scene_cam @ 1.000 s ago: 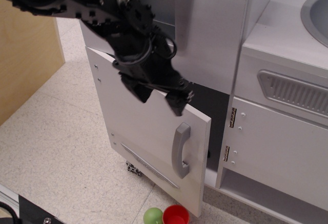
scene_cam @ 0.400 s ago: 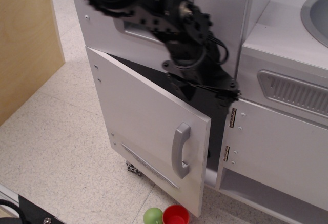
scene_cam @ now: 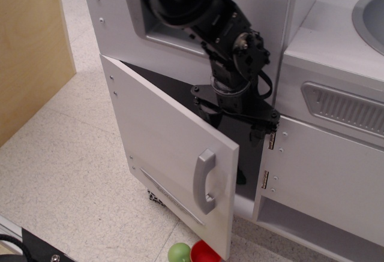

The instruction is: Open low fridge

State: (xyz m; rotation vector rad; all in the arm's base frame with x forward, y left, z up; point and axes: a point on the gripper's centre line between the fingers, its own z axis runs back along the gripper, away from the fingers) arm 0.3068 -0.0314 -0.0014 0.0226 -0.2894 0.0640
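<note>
The low fridge's white door (scene_cam: pixel 159 148) stands partly open, hinged at its left edge, with dark interior showing behind it. Its curved grey handle (scene_cam: pixel 204 181) is near the free right edge, and the slim grey vent strip (scene_cam: pixel 171 196) runs below it. My black gripper (scene_cam: pixel 235 113) reaches down into the gap behind the door's top edge, inside the opening. Its fingers are spread wide: one sits just behind the door, the other fingertip (scene_cam: pixel 270 125) is near the right frame. It holds nothing.
The white panel with the recessed grey dispenser (scene_cam: pixel 162 31) is above the fridge. To the right is a handleless cabinet door (scene_cam: pixel 330 178) with brass hinges (scene_cam: pixel 272 137). A green ball (scene_cam: pixel 178 253) and a red cup (scene_cam: pixel 204 251) lie on the floor below the door. A wooden panel (scene_cam: pixel 30 46) stands at left.
The gripper moved from in front of the door, right and behind its top edge, into the opening. The door has swung out a little further, and its handle shifted left and down.
</note>
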